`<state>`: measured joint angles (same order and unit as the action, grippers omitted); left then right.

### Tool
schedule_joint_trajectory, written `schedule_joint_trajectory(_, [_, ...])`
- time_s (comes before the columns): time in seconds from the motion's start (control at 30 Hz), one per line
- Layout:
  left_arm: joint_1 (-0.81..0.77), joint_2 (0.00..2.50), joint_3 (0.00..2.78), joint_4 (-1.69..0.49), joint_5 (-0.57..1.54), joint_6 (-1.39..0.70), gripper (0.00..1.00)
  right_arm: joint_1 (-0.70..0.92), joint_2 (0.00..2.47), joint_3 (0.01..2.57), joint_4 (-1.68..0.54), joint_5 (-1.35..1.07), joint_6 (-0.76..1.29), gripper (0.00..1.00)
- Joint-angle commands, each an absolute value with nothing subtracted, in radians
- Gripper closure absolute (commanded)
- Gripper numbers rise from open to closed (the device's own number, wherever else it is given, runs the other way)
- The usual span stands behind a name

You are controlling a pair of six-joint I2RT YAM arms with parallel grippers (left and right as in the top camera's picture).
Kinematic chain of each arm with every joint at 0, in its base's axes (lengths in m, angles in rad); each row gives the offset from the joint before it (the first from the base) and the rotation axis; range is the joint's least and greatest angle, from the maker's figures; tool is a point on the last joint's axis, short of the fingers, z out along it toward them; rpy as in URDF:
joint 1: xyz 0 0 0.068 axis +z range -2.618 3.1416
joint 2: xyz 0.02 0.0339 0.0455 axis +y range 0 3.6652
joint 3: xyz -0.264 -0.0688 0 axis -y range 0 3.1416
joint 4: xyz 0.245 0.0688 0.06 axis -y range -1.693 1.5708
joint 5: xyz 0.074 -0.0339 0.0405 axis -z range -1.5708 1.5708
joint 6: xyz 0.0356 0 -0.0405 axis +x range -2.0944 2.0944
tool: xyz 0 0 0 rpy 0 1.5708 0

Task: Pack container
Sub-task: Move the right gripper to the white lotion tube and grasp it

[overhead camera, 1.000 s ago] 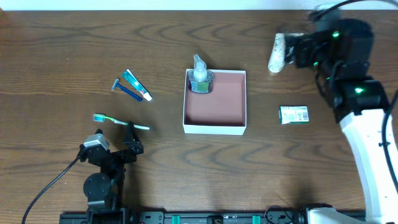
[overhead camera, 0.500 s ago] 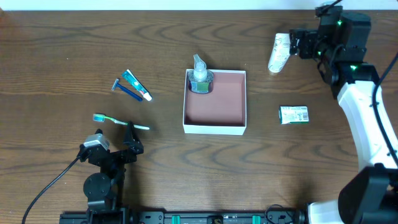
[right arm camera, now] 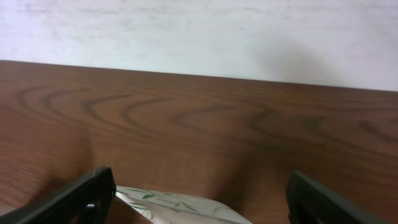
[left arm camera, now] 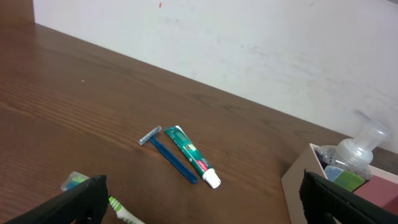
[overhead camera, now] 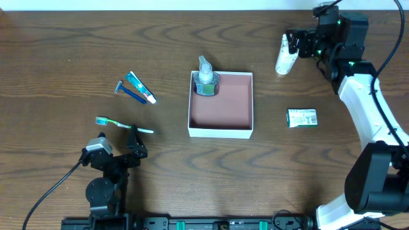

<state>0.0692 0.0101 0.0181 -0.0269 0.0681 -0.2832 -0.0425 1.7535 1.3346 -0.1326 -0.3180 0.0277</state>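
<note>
**Wood table (overhead camera: pixel 57 38), far right corner: the reach for the white tube**

The right gripper (right arm camera: pixel 200 190) has its jaws spread wide with nothing clamped. In the wrist view a white tube (right arm camera: pixel 177 208) printed with leaves lies low between the fingers, its end just beside the left one. From overhead the same gripper (overhead camera: pixel 294 43) sits at the tube (overhead camera: pixel 285 54) near the table's back edge.

The left gripper (overhead camera: pixel 118 148) hangs empty at the front left, jaws fully apart. The toothbrush (overhead camera: pixel 123 124) lies just beyond it, and the razor (overhead camera: pixel 128 91) and toothpaste (overhead camera: pixel 139 87) farther back.

The container (overhead camera: pixel 220 132) sits mid-table, well apart from the tube. A pump bottle (overhead camera: pixel 206 80) stands in its far left corner and the rest of its floor is bare. A green packet (overhead camera: pixel 301 117) lies to its right.

The step in hand looks like picking up the tube. Next, the fingers would need to settle lower around its body, close, lift, and carry it over to the bare floor of the box.
</note>
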Motion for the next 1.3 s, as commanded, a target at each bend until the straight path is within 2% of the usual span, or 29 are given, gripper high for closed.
schedule_joint_trajectory(0.0, [0.066,0.004,0.004,-0.066,0.079,-0.267,0.02,-0.06,1.784,1.339,-0.141,-0.323,0.037,0.15])
schedule_joint_trajectory(0.17, [0.066,0.004,0.004,-0.066,0.079,-0.267,0.02,-0.061,1.797,1.339,-0.146,-0.322,0.036,0.25])
schedule_joint_trajectory(0.43, [0.066,0.004,0.004,-0.066,0.079,-0.267,0.02,-0.067,1.8,1.339,-0.181,-0.319,0.03,0.28])
schedule_joint_trajectory(0.7, [0.066,0.004,0.004,-0.066,0.079,-0.267,0.02,-0.065,1.8,1.339,-0.301,-0.346,0.03,0.43])
schedule_joint_trajectory(0.8, [0.066,0.004,0.004,-0.066,0.079,-0.267,0.02,-0.064,1.8,1.339,-0.332,-0.363,0.041,0.46])
schedule_joint_trajectory(0.97, [0.066,0.004,0.004,-0.066,0.079,-0.267,0.02,-0.064,1.8,1.339,-0.349,-0.386,0.048,0.49])
schedule_joint_trajectory(1.27, [0.066,0.004,0.004,-0.066,0.079,-0.267,0.02,-0.064,1.8,1.339,-0.295,-0.387,0.047,0.46])
